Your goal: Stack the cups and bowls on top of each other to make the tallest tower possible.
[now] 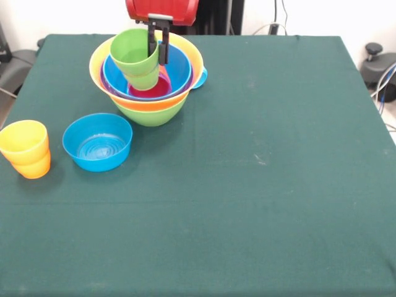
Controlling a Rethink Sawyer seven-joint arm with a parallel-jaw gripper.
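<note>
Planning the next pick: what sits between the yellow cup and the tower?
The loose blue bowl, seen in the front view, lies between the yellow cup and the tower.

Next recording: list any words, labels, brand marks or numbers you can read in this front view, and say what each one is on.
None can be read.
The green cup in the gripper, the stacked bowls, the separate blue bowl and the yellow cup all show plain surfaces.
The green tablecloth carries no print.
The red arm housing shows no marking.
</note>
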